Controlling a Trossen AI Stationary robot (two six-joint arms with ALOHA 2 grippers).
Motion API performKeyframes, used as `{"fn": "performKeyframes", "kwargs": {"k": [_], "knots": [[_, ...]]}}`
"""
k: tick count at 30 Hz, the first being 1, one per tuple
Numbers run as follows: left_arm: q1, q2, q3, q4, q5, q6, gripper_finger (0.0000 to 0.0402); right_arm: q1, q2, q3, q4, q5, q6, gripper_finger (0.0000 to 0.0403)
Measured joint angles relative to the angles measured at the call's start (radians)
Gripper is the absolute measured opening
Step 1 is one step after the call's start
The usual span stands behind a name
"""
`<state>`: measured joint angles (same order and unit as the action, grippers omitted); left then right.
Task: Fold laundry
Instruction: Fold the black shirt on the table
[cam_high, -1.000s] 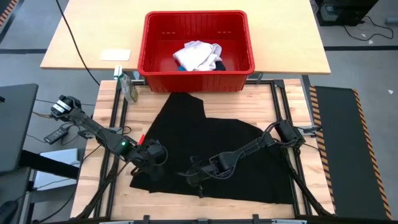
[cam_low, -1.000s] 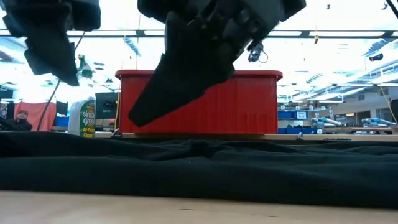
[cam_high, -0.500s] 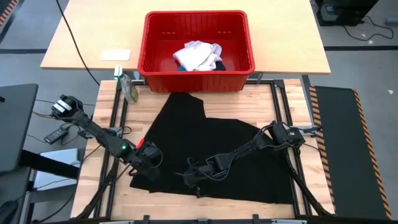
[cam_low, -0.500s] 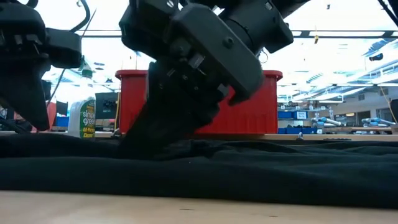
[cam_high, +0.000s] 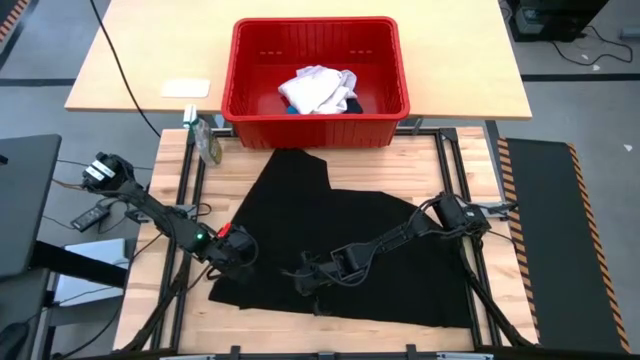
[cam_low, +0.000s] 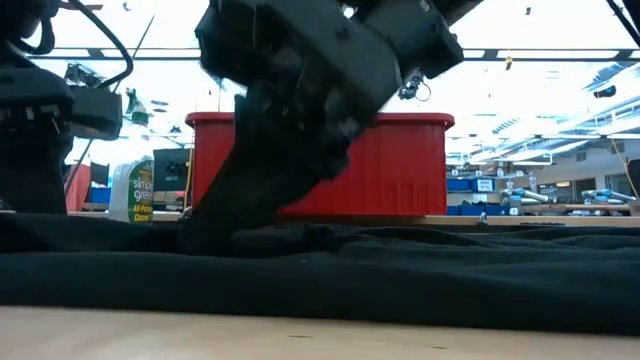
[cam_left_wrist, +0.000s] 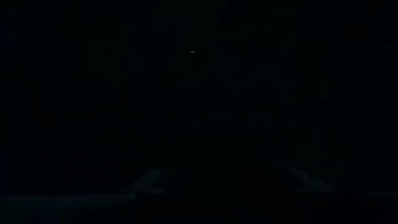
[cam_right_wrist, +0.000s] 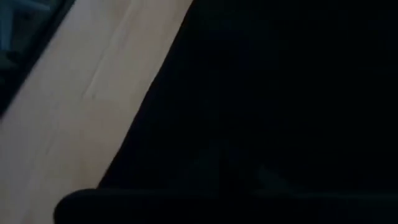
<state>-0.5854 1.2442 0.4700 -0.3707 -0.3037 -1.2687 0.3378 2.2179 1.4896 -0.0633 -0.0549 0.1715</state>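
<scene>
A large black shirt (cam_high: 340, 230) lies spread flat on the wooden table, seen as a low dark band (cam_low: 400, 270) in the low view. My left gripper (cam_high: 236, 262) is down on the shirt's near left part. My right gripper (cam_high: 303, 283) is down at the shirt close to the middle of its near edge, and its tip (cam_low: 205, 232) meets the cloth. The left wrist view is all black. The right wrist view shows the shirt's edge (cam_right_wrist: 280, 93) on bare wood (cam_right_wrist: 81, 93). A white garment (cam_high: 315, 88) and a small blue piece (cam_high: 288, 109) lie in the red basket (cam_high: 385, 100).
The red basket stands on the far table behind the shirt. A spray bottle (cam_high: 207, 140) stands at the far left corner of the work table. A white pad (cam_high: 185, 88) lies left of the basket. Bare wood shows along the near edge (cam_high: 330, 335).
My left gripper has come down onto the shirt's near left part, moving slightly toward the table's left edge. My right gripper has sunk from just above the cloth until its tip meets it. The spread shirt has kept its place.
</scene>
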Motion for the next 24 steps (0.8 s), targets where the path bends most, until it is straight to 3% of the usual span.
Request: {"fn": "performKeyframes", "kwargs": {"k": [6, 11, 21, 24], "knots": [[0.004, -0.002, -0.040, 0.063, -0.012, -0.013, 0.0142, 0.007, -0.023, 0.003, 0.013, -0.154, 0.082, 0.0011], [0.028, -0.002, -0.043, 0.078, -0.012, -0.018, 0.0142, 0.023, -0.012, 0.002, -0.033, -0.103, 0.155, 0.0018], [0.035, 0.000, 0.058, 0.012, 0.085, -0.027, 0.0142, 0.019, -0.079, 0.001, -0.110, -0.097, 0.303, 0.0158], [0.035, 0.000, 0.120, -0.065, 0.087, -0.026, 0.0142, 0.020, -0.134, 0.002, -0.230, -0.006, 0.418, 0.0180]]}}
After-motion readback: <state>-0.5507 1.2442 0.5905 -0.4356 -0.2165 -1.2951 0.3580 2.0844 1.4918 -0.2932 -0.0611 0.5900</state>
